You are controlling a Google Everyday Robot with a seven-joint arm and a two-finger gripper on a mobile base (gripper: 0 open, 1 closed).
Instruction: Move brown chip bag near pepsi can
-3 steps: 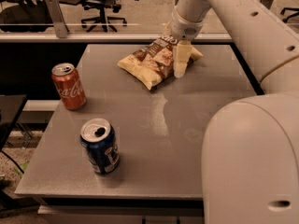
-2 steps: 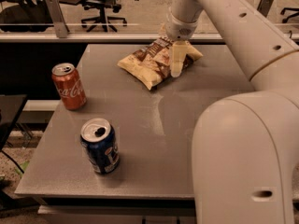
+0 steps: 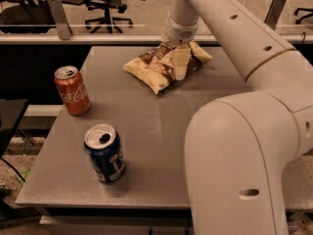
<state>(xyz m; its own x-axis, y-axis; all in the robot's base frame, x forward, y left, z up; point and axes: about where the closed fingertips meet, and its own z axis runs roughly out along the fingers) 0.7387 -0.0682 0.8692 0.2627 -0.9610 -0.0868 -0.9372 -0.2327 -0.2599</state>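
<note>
A grey, matte square table (image 3: 161, 126) fills the middle of the camera view, and its top shows a faint sheen near the centre. Behind it a pale ledge (image 3: 98, 38) runs across the room, with a slanted metal post (image 3: 57, 16) standing on it at the left. Dark office chairs (image 3: 105, 6) sit on a light floor beyond. The robot's cream arm (image 3: 234, 33) rises from a bulky housing (image 3: 239, 170) at the lower right, which covers part of the table's front edge. From there it sweeps up and left across the frame, then bends down at the wrist over the far side of the table. There the gripper (image 3: 176, 65) points downward onto the brown chip bag (image 3: 154, 72), with its tip lying against the bag's top face. It is still open, not closed on the bag. The bag lies flat and slightly skewed near the far edge, a little right of centre. The pepsi can (image 3: 104, 153) stands upright near the front left, well apart from the bag, with its opened silver top facing up. A red Coca-Cola can (image 3: 72, 89) stands upright close to the left edge, between the two in depth. A broad bare stretch of tabletop lies between the bag and the pepsi can. The pepsi can itself sits not far from the front and left edges.
</note>
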